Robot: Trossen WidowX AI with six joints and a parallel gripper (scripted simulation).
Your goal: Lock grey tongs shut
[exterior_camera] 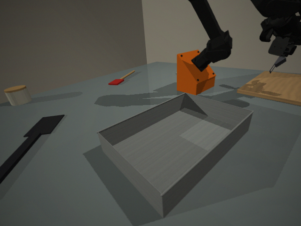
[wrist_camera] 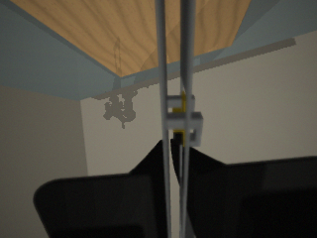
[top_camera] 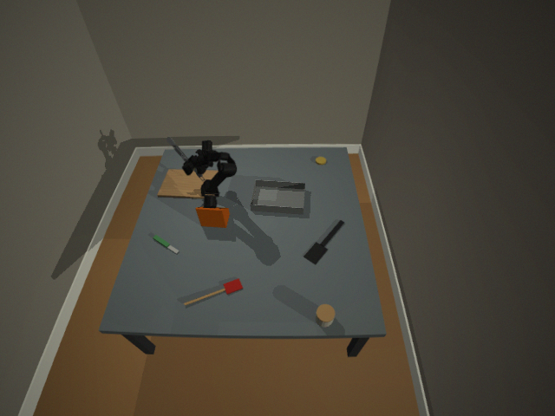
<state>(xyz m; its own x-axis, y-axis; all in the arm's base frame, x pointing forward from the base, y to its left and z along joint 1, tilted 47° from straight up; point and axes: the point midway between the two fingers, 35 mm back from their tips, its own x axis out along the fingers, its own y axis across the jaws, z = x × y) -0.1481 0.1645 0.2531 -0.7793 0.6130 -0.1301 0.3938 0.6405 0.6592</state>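
Observation:
The grey tongs [top_camera: 179, 150] [exterior_camera: 280, 61] [wrist_camera: 186, 59] are in the air above the wooden board [top_camera: 177, 183] [exterior_camera: 288, 84] [wrist_camera: 213, 25], steeply tilted. Their looped end points down towards the board in the exterior view; the other end rises up and to the left in the top view. My gripper [top_camera: 192, 166] [wrist_camera: 168, 145] is shut on the tongs. In the wrist view the two arms run close together, nearly parallel, with a yellow piece between them. Whether the lock is engaged cannot be told. The roasting tin [top_camera: 277, 209] [exterior_camera: 136, 167] is empty.
The orange base block [top_camera: 212, 217] [exterior_camera: 186, 75] stands between board and tin. A green-and-white utensil [top_camera: 161, 242], a red spatula [top_camera: 232, 286] [exterior_camera: 116, 82], a black turner [top_camera: 316, 252] [exterior_camera: 47, 124], a lidded jar [top_camera: 325, 314] [exterior_camera: 19, 95] and a yellow disc [top_camera: 321, 159] lie farther off. Walls stand behind and left.

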